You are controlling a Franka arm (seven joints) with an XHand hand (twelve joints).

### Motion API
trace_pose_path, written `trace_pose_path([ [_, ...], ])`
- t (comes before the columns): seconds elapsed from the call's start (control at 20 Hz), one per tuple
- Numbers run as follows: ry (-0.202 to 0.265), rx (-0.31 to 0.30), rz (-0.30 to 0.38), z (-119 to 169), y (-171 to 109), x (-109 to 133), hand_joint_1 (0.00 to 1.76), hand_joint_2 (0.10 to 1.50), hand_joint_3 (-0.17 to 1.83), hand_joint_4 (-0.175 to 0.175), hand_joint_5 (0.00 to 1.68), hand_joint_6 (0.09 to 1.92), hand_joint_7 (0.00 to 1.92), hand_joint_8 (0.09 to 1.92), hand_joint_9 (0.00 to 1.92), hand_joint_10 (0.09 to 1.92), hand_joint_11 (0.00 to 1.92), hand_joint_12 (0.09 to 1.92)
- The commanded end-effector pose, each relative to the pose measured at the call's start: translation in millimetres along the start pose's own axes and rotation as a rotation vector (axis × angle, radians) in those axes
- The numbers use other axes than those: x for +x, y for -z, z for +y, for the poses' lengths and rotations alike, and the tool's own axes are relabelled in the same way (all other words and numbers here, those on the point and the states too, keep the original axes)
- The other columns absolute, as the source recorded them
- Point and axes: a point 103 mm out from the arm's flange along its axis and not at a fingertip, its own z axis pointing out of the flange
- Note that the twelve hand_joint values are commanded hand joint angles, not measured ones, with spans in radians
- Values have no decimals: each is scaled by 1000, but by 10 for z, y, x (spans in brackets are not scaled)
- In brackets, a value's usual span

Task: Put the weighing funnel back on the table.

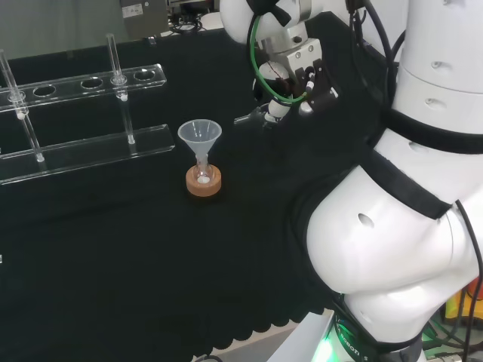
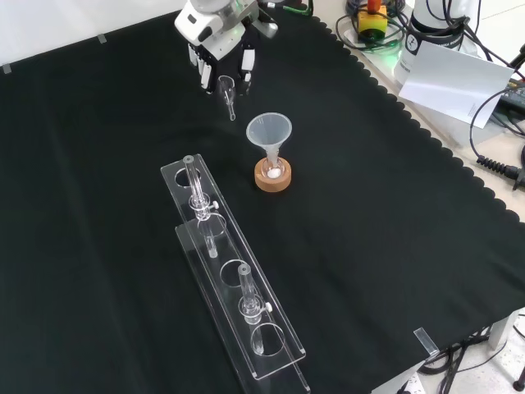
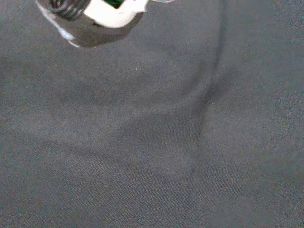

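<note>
1. the black and white hand (image 2: pixel 220 37) is seen at the top of the front view, over the far part of the desk, with its dark fingers (image 2: pixel 247 67) pointed down at the black cloth (image 2: pixel 98 164).
2. a small clear weighing funnel (image 2: pixel 227 89) is pinched between the fingers, which are closed on its mouth end; its short stem is angled down and toward the front camera.
3. the stem tip is held well above the cloth.
4. in the head view the hand (image 1: pixel 294 75) is set just left of the white arm links (image 1: pixel 423 151), and the weighing funnel (image 1: pixel 249 118) juts out to its left.
5. a big clear cone-shaped funnel (image 2: pixel 269 130) is stood mouth up in a small flask (image 2: pixel 272 168) on a cork ring (image 2: pixel 273 182), near the hand and to its lower right in the front view, apart from the held piece.
6. a long clear plastic rack (image 2: pixel 289 345) with upright clear tubes (image 2: pixel 244 283) is laid nearer the front camera, well apart from the hand.
7. wide bare cloth is left open to the left of the hand in the front view; the scalloped cloth edge (image 2: pixel 410 107) runs well to its right.
8. in the wrist view a blurred part of the hand (image 3: pixel 95 19) is shown over bare, creased cloth (image 3: pixel 142 156).
</note>
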Motion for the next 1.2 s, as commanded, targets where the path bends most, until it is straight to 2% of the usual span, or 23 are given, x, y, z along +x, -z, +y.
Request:
trace_pose_path([
  [0.05, 9, 3, 22, 131, -127, -20, 1058, 830, 503, 175, 1070, 962, 1231, 369, 1462, 87, 1213, 781],
  [0.45, 39, 36, 61, 316, -413, 83, 1057, 832, 502, 175, 1069, 964, 1226, 369, 1462, 87, 1209, 782],
  [0.5, 43, 72, 10, 400, -529, 145, 1057, 832, 502, 175, 1069, 965, 1224, 369, 1460, 87, 1209, 783],
  [0.7, 34, 69, 118, 498, -645, 157, 1056, 834, 500, 175, 1067, 967, 1222, 370, 1458, 87, 1207, 784],
  [0.8, 41, 62, 145, 537, -680, 178, 1056, 834, 499, 175, 1066, 968, 1221, 370, 1457, 87, 1206, 785],
  [1.2, 66, 47, 190, 665, -819, 205, 1054, 838, 496, 175, 1062, 973, 1216, 374, 1455, 87, 1200, 789],
])
